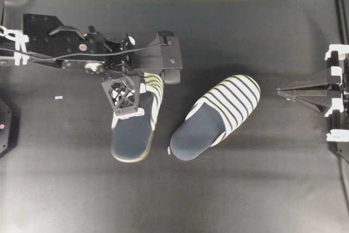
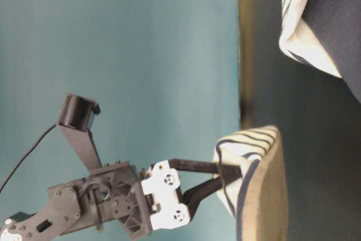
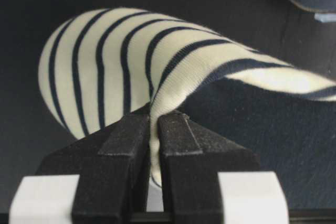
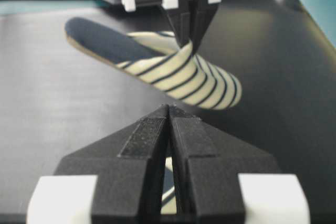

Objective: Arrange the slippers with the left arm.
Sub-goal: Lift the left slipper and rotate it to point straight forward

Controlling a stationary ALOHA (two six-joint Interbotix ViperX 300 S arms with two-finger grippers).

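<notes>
Black table (image 1: 262,189) fills most of what we see from above. On it we see the left arm (image 1: 60,47) reaching in from the left side. Its gripper (image 3: 155,129) is pinched tight on the striped cloth edge of the left slipper (image 1: 135,129), which hangs tilted with its heel up. We see the other slipper (image 1: 218,115) lying flat just beside it. Far right, the right gripper (image 1: 283,91) rests with its tips pressed together.
</notes>
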